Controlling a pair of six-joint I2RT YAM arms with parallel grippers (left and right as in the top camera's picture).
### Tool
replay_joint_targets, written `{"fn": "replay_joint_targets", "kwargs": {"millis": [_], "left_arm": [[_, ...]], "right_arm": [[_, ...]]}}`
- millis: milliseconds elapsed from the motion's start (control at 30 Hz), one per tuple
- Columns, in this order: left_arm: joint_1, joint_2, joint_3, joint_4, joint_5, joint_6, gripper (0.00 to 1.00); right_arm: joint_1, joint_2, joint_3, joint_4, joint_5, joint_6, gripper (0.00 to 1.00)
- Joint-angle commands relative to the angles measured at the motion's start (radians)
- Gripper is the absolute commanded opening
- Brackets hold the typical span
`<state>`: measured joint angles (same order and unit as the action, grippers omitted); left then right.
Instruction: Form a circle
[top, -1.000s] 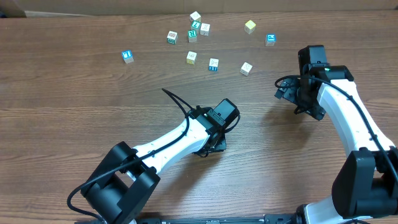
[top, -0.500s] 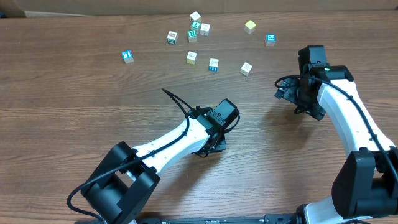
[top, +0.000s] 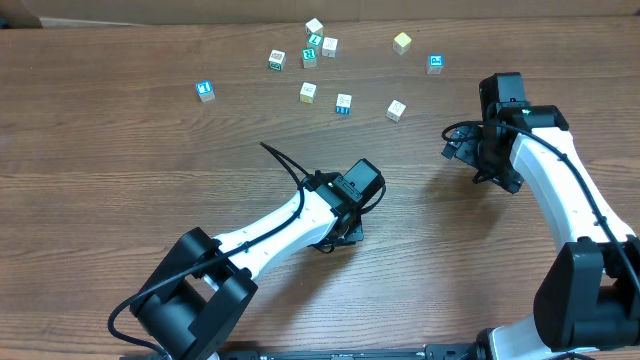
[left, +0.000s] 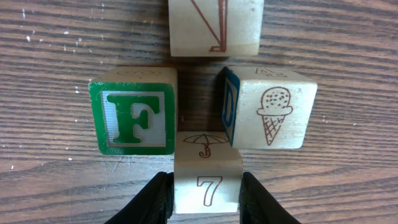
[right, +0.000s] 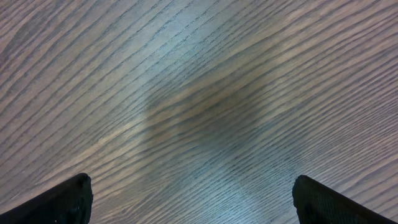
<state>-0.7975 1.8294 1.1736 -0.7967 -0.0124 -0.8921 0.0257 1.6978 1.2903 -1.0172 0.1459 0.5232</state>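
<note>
your left pincer (left: 208, 198) pinches the 7 cube (left: 207, 163) just below-right of the green f cube (left: 132, 111), probably to seat it snugly into the circle (left: 267, 109).

A yellow block (top: 402, 42) lay on the wooden table (top: 100, 200), a blue block (top: 435, 63) just beside the yellow block, a white block (top: 396, 110) near it, a cyan block (top: 205, 90) well apart.
</note>
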Motion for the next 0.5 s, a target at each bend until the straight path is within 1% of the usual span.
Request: {"fn": "replay_joint_targets", "kwargs": {"millis": [0,167,367,400,467], "left_arm": [[0.008,0.016,-0.008,-0.006,-0.01,-0.018,0.33],[0.008,0.016,-0.008,-0.005,-0.01,-0.022,0.39],[0.008,0.016,-0.008,-0.006,-0.009,-0.021,0.49],[0.008,0.016,-0.008,-0.006,-0.004,-0.019,0.49],[0.008,0.016,-0.008,-0.006,0.012,-0.001,0.44]], "right_arm": [[-0.004,-0.018,0.011,0.002,0.011,0.0,1.0],[-0.004,-0.018,0.011,0.002,0.011,0.0,1.0],[-0.004,-0.018,0.011,0.002,0.011,0.0,1.0],[-0.004,-0.018,0.011,0.002,0.011,0.0,1.0],[-0.004,-0.018,0.011,0.002,0.011,0.0,1.0]]}}
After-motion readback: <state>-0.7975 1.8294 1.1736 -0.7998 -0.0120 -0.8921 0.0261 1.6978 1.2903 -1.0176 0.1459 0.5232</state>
